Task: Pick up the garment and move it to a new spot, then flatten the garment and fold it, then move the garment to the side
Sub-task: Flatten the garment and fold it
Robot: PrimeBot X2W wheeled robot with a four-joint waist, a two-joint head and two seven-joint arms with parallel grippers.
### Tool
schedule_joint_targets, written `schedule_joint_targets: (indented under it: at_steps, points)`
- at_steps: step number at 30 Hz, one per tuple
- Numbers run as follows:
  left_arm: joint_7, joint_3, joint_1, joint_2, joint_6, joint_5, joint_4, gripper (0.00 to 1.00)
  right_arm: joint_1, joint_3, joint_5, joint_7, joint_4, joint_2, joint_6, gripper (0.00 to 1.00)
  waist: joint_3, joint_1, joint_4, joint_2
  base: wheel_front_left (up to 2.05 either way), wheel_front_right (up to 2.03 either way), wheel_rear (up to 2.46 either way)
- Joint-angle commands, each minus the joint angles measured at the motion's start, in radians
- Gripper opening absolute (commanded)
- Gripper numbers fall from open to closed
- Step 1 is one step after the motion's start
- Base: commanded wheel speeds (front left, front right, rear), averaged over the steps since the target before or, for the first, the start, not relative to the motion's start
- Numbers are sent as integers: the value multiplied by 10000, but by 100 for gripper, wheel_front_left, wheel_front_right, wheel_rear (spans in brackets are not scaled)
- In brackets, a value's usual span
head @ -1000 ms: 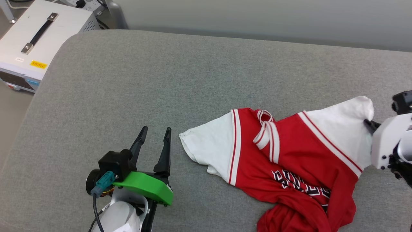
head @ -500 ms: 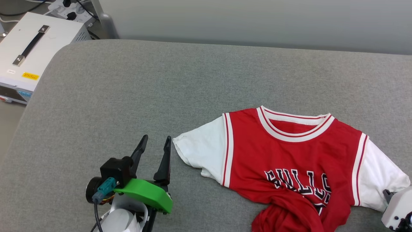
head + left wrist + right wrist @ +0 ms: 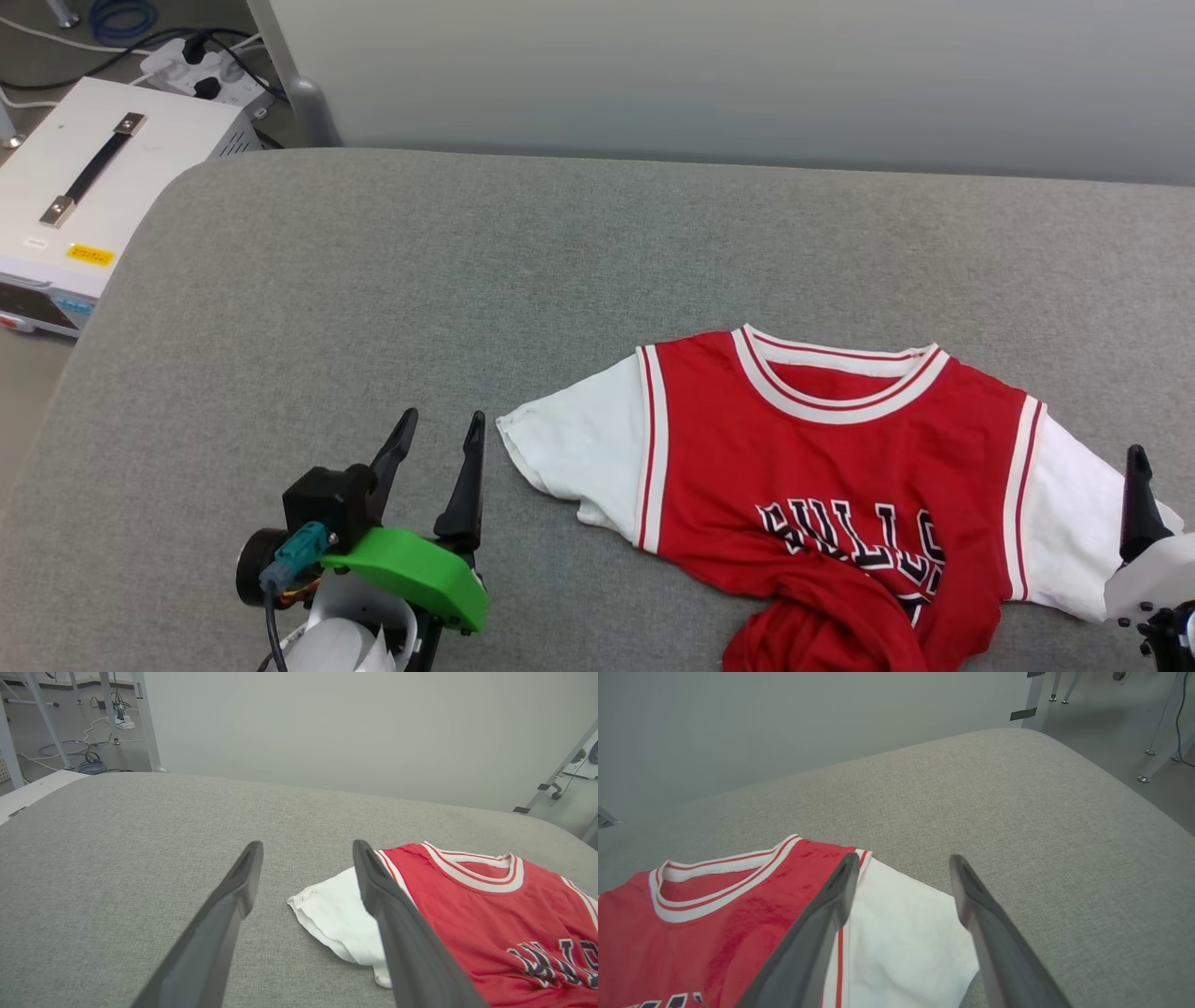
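1. Grey fabric covers the table (image 3: 373,280), and the garment (image 3: 822,448) lies chest up on its near right part. The collar (image 3: 840,392) points to the far edge and the lettering reads upright from the robot's side.
2. Its long axis runs sleeve to sleeve, roughly parallel to the near edge. The upper half is spread flat, but the hem (image 3: 822,625) is bunched into a red roll close to the near edge.
3. The left gripper (image 3: 442,417) has its jaws apart and nothing between them. It sits just beside the cuff of the left sleeve (image 3: 579,448), on the side toward the table's left edge, with a narrow strip of bare fabric between them.
4. The right gripper (image 3: 903,858) also has its jaws wide apart, holding nothing. It is poised at the right sleeve (image 3: 1074,523), one finger over the striped seam and the other past the cuff's outer edge. The fingers do not touch the cloth.
5. Both grippers point toward the far edge, so the bunched hem lies back from their tips, toward the robot.
6. The roll sits nearer the right arm than the left. Flattening probably calls for drawing back to the near edge, with the right arm the shorter reach.
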Motion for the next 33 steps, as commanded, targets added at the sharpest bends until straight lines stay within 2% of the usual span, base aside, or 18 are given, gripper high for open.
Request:
schedule_joint_targets:
  at_steps: [1, 7, 13, 23, 29, 33]
  points:
    - [43, 30, 133, 59, 79, -75, -75, 100, 218, 54, -162, -222, -244, 116, -7, 100, -143, 0, -16, 0, 0, 0, 0]
    - [364, 76, 192, 256, 206, -120, -156, 100, 853, 902, -522, -735, -1358, 343, -7, 100, -290, 0, -192, 0, 0, 0, 0]
    - [1369, 73, -230, 475, 128, -407, 107, 100, 1371, 2113, -924, -763, -2355, 380, -7, 100, -174, 0, -520, 0, 0, 0, 0]
    - [4797, -379, -1838, 877, -372, -1176, 1389, 100, 1548, 3683, -541, -871, -3564, 390, -7, 100, 325, 0, -1438, 0, 0, 0, 0]
    - [6752, -808, -2608, 1209, -607, -1325, 2246, 100, 1424, 3839, -328, -791, -3638, 391, -7, 100, 821, 0, -1768, 0, 0, 0, 0]
    - [7658, -1073, -3053, 1272, -771, -1376, 2816, 100, 1305, 3851, -118, -811, -3507, 391, -7, 100, 1201, 0, -1869, 0, 0, 0, 0]
